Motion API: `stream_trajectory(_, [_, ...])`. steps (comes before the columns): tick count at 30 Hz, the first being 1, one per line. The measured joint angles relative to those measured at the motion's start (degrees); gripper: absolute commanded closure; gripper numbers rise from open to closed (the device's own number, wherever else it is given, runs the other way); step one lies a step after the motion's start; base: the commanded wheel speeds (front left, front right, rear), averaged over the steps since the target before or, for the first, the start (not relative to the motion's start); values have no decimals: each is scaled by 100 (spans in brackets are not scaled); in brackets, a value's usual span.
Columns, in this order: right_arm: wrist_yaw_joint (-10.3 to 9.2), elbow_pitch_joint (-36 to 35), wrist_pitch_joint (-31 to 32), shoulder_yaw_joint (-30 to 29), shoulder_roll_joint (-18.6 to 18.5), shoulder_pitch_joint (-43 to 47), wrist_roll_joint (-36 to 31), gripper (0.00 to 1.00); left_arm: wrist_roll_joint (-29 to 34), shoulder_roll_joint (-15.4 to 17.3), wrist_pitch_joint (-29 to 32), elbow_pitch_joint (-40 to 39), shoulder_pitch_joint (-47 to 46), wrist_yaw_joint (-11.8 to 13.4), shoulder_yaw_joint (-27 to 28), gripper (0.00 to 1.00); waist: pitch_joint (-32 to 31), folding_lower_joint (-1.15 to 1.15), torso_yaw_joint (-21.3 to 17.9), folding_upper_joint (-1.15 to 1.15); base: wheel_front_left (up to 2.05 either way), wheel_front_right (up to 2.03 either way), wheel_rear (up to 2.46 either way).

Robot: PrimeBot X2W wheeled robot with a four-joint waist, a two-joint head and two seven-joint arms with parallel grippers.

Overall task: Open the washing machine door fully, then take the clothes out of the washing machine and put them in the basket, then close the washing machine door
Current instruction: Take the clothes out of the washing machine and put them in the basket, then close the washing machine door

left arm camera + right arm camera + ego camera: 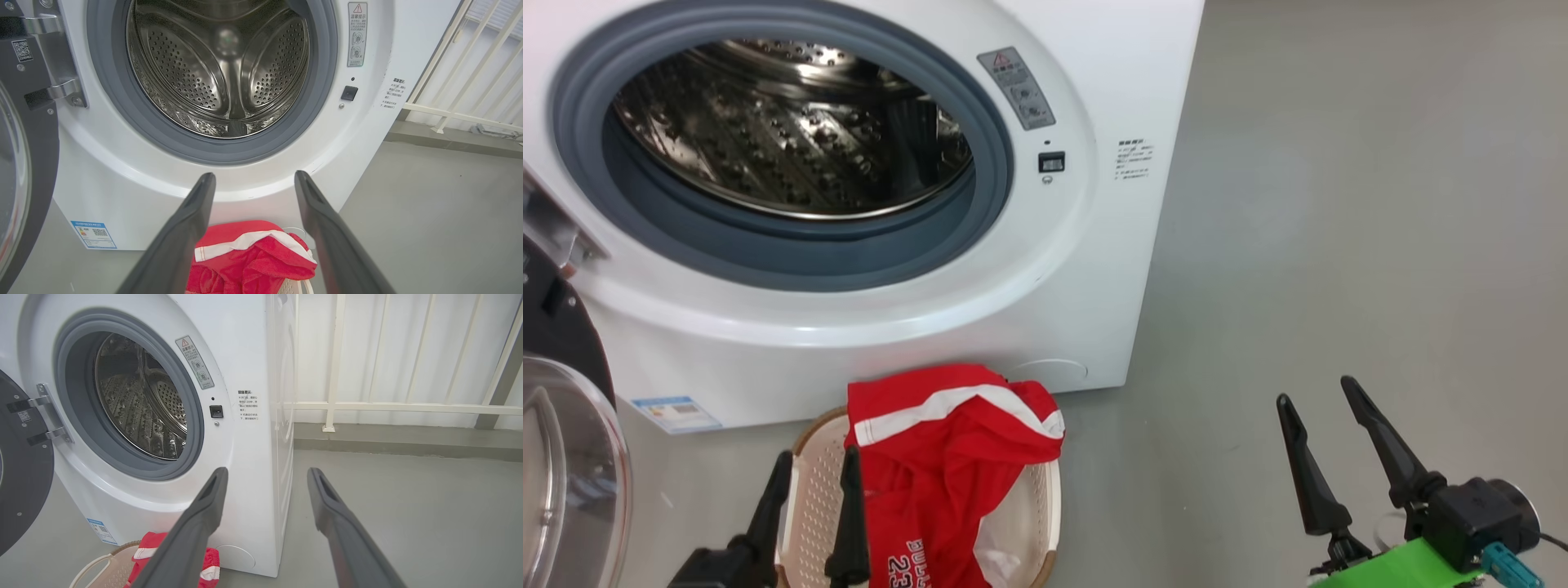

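The left tool [818, 454] stands wide and empty over the near side of the basket [1049, 498], with the red clothes [947, 441] heaped inside just to the tool's right and draped over the far rim. Ahead of that tool is the washing machine [1094, 269] with its steel drum [792, 139]; the door [560, 465] hangs open to the tool's left. The right tool [1316, 389], also wide and empty, hovers above the floor [1339, 204]
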Motion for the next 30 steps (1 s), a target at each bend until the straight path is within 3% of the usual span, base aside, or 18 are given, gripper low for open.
stream_trajectory(15, [0, -64, 0, -176, 12, 480, -8, 0, -10, 107, 15, -282, 570, 19, -22, 0, -551, 0, -168, 0, 0, 0, 0])
stream_trajectory(30, [0, -88, 0, -172, 20, 479, 116, 0, -9, 205, 73, -427, 581, 46, -107, 0, -498, 0, -153, 0, 0, 0, 0])
